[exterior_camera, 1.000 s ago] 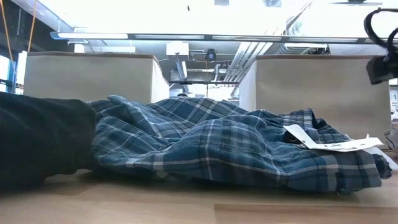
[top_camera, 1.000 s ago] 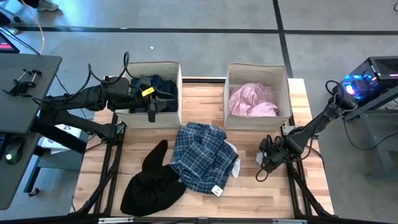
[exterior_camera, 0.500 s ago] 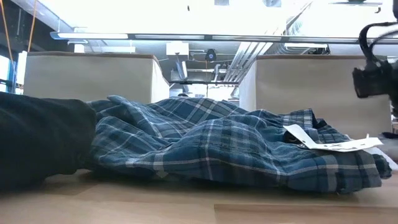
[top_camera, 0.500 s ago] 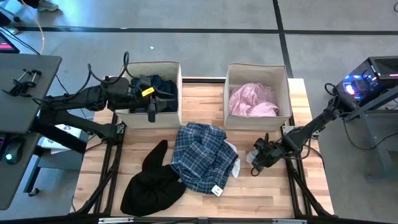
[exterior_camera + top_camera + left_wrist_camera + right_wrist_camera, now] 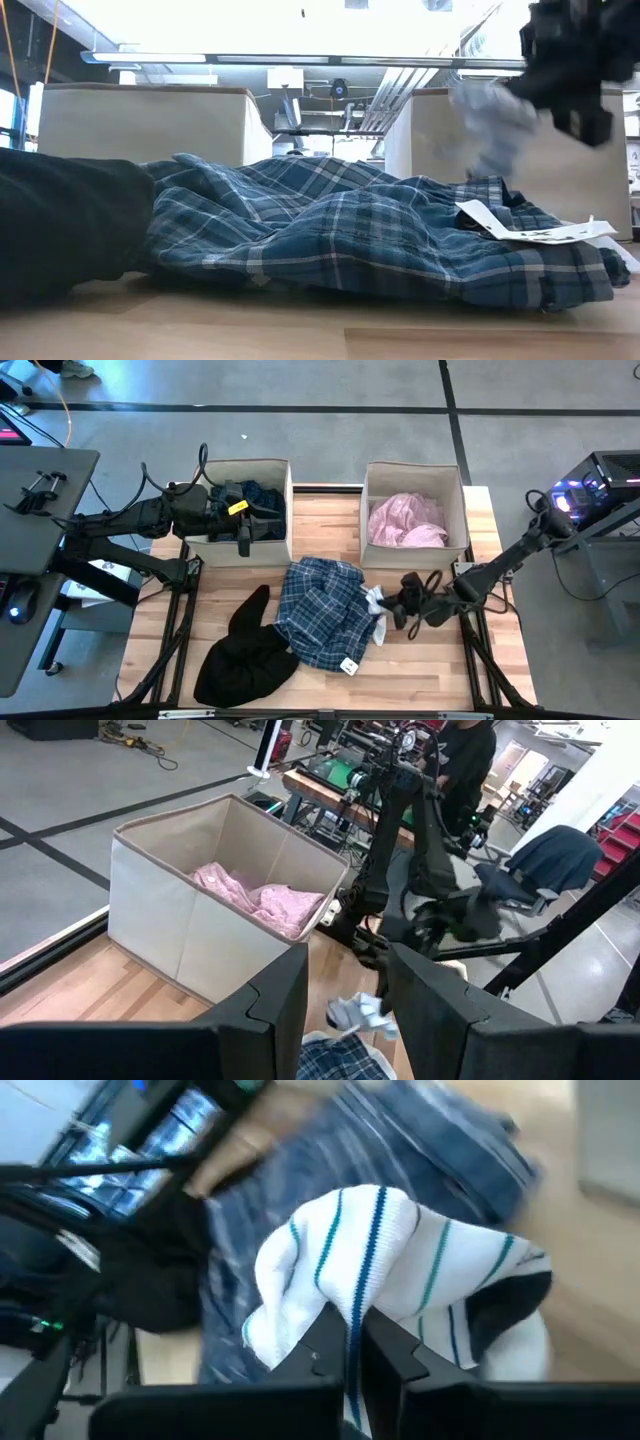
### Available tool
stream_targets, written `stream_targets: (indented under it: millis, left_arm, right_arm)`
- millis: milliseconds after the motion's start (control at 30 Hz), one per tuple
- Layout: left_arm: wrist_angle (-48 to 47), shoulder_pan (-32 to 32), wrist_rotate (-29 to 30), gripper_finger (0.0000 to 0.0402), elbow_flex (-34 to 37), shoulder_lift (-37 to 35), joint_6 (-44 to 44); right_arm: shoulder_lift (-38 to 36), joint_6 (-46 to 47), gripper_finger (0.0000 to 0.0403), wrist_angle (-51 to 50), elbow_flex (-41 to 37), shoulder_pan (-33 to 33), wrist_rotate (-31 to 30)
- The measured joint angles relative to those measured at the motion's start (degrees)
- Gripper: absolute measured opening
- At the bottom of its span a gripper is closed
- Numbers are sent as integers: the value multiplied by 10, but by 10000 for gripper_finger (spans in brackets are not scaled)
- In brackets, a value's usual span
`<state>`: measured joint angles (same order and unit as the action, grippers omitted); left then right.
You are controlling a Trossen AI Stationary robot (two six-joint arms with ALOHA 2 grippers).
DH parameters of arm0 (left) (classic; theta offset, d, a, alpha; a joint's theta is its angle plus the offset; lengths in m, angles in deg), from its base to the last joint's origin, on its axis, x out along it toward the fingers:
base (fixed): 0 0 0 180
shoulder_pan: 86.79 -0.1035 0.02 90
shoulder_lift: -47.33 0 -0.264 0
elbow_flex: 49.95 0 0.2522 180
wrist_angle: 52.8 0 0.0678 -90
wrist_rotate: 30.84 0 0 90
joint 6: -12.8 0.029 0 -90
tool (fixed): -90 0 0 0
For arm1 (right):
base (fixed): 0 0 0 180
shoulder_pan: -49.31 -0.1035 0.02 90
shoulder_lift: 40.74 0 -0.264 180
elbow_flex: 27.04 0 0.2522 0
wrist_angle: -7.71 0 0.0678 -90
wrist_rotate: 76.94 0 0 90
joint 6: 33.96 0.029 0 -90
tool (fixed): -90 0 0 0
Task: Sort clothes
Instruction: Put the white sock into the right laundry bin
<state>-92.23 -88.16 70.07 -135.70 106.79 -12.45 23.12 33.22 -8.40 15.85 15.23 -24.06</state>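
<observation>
A white sock with teal stripes (image 5: 380, 1270) is in my right gripper (image 5: 348, 1365), which is shut on it at the right edge of the blue-white plaid shirt (image 5: 320, 610). In the low view the sock (image 5: 490, 125) shows blurred above the shirt (image 5: 350, 240). A black garment (image 5: 245, 655) lies on the table at the near left, touching the shirt. Dark navy clothes (image 5: 262, 500) fill the left bin. A pale pink shirt (image 5: 405, 520) lies in the right bin. My left gripper (image 5: 243, 538) waits open over the left bin's near wall. My right gripper pinches a bunched fold of the sock (image 5: 352, 1312) between its two fingers. The fingers come from the table's right side, slanting down. The sock bulges in front of the fingertips and is raised above the plaid shirt; whether its lower end touches the shirt I cannot tell.
Two beige fabric bins stand at the far side, the left one (image 5: 215, 550) and the right one (image 5: 415, 555), with bare wood between them. A white tag (image 5: 530, 232) lies on the plaid shirt's near right corner. People and equipment show beyond the table.
My right gripper has gone toward the table's left, up to the plaid shirt's right edge, and taken hold of the white sock. The sock has come up from beside the shirt and now shows raised in the low view.
</observation>
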Motion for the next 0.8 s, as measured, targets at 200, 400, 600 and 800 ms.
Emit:
stream_targets:
  millis: [200, 400, 600, 800]
  left_arm:
    - [0, 0, 0, 126, 0, 0, 0]
    - [0, 0, 0, 126, 0, 0, 0]
    - [0, 0, 0, 126, 0, 0, 0]
    - [1, 0, 0, 126, 0, 0, 0]
  right_arm:
    - [0, -131, 2, -2, 99, 5, -83]
    - [0, -280, 1, -33, 206, 39, -127]
    - [-1, -404, 1, -55, 326, 104, -124]
    - [-1, -428, 1, -223, 446, 192, -122]
